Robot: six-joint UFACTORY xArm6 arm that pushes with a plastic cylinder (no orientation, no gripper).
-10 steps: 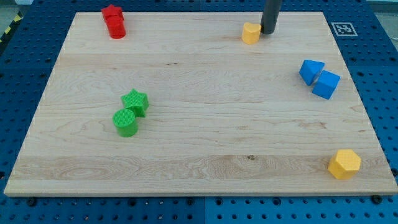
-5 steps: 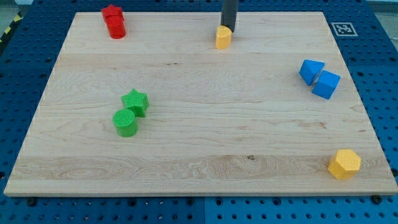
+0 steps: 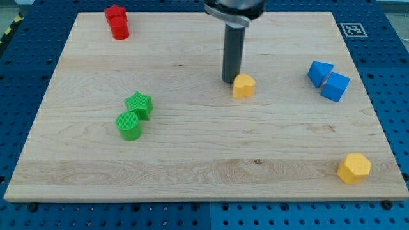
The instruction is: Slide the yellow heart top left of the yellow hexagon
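The yellow heart lies near the middle of the wooden board, a little right of centre. My tip stands right against the heart's upper left side. The yellow hexagon sits at the board's bottom right corner, far below and right of the heart.
A blue triangle and a blue cube touch at the right edge. A green star and a green cylinder sit together at the left. A red star and a red cylinder sit at the top left.
The yellow heart first slid left along the top edge, then down and right to the board's middle. My tip moved with it and now stands at its upper left.
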